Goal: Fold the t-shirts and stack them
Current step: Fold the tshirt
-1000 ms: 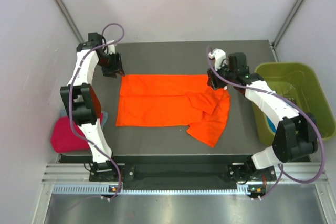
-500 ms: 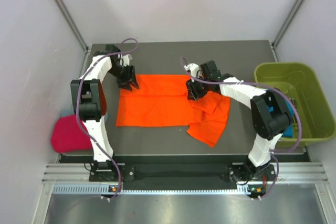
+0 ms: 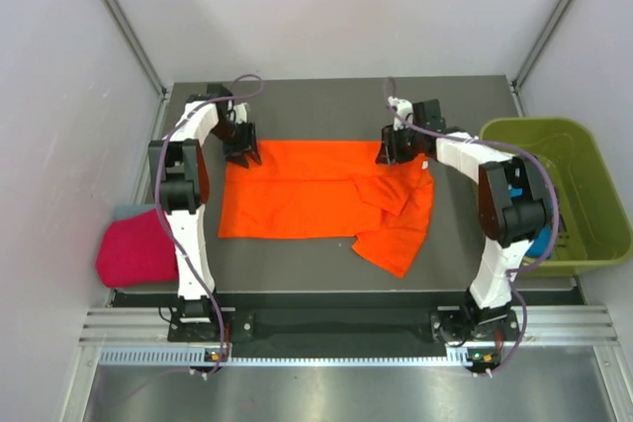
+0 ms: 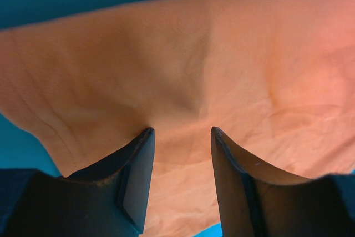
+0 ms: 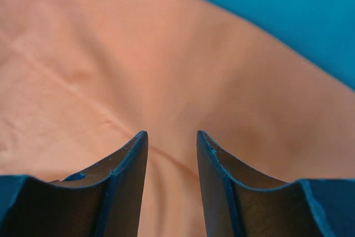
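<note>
Orange t-shirt [image 3: 297, 195], left hand [image 3: 244, 156] spread on its far-left corner; right hand [image 3: 388, 154] spread on far-right corner

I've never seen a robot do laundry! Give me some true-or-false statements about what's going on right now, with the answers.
1. The orange shirt lies spread on the table. True.
2. The green bin stands on the left. False: it stands at the right edge.
3. The left jaws and right jaws sit at the shirt's two far corners. True.
4. The left jaws are clamped shut. False: they stand apart, tips on the cloth.
5. The pink shirt lies on the orange one. False: it lies apart, beside the table's left edge.
</note>
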### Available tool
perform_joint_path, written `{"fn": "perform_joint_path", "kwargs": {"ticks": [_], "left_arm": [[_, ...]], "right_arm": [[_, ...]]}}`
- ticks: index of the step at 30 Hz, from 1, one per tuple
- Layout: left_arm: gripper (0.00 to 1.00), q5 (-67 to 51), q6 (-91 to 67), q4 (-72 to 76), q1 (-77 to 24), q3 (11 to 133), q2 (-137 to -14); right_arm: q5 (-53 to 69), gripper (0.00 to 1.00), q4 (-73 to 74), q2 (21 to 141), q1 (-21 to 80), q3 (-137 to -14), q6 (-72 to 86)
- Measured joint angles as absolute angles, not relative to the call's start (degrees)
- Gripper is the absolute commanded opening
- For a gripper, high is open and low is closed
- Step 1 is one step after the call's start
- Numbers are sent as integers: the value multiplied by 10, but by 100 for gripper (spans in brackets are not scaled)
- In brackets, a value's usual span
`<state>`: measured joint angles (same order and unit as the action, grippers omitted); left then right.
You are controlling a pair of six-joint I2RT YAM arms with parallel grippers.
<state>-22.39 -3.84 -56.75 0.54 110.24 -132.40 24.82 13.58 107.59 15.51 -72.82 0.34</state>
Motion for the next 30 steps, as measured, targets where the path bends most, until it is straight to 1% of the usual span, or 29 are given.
{"fn": "perform_joint_path", "kwargs": {"ticks": [6, 9, 19, 25, 30], "left_arm": [[50, -208, -40, -575, 3, 1149, -1350], [50, -204, -42, -582, -2, 1180, -1368], [50, -194, -43, -606, -14, 1275, -1422], [52, -181, -42, -603, -21, 1353, -1464], [52, -166, -41, -585, -26, 1393, -1485]], "right_arm": [[253, 41, 129, 1133, 90, -741, 50], [267, 42, 133, 1162, 71, -769, 76], [286, 47, 140, 1273, 61, -928, 128], [282, 49, 125, 1301, 61, -966, 149], [277, 51, 113, 1310, 61, -976, 164]]}}
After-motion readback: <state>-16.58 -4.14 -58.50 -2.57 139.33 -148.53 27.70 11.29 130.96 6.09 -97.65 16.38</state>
